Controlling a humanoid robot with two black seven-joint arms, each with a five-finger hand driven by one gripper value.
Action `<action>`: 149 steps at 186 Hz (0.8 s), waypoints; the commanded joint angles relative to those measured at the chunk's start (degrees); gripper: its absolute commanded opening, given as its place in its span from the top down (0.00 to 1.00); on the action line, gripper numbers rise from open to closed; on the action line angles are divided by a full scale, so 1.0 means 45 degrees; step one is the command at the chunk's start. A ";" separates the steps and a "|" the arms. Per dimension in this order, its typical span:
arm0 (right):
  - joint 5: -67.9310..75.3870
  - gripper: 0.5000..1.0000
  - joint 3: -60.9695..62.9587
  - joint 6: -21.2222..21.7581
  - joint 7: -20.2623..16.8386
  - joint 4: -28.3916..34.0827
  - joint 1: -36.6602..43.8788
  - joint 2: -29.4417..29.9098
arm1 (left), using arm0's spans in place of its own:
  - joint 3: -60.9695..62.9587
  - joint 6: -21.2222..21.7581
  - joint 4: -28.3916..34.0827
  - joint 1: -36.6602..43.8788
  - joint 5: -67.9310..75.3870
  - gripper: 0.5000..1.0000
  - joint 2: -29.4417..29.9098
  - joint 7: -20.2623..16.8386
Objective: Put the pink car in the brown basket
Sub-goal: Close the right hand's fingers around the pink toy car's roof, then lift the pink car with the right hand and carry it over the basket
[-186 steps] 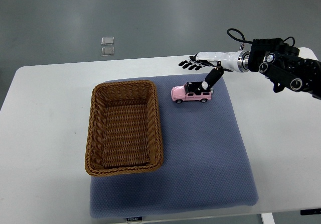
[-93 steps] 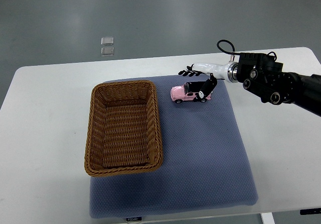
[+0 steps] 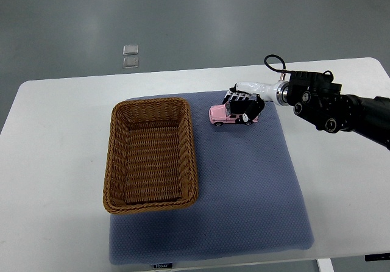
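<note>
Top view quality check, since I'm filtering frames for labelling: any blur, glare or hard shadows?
Top view: sharp and evenly lit, no glare; the pink car and brown basket are crisp; only soft shadows; the right hand is white, its black fingers hard to separate.

This looks like a robotics lab or test room: a plain white bench (image 3: 61, 162) carries a blue-grey mat (image 3: 244, 193), and it stands on a smooth grey floor (image 3: 183, 16) marked by two small pale squares (image 3: 130, 56), with no household furnishings around.
</note>
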 commanded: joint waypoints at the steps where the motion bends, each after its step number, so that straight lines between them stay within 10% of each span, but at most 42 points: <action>1: 0.0000 0.99 0.0000 0.0051 0.0010 0.0004 0.0001 -0.0001 | 0.0001 0.0000 -0.0001 0.0000 0.0000 0.00 0.0000 0.0004; 149: 0.0411 1.00 0.0918 0.2121 0.1826 0.1957 0.1739 -0.1114 | 0.0001 0.0000 -0.0001 0.0000 0.0000 0.00 0.0000 0.0004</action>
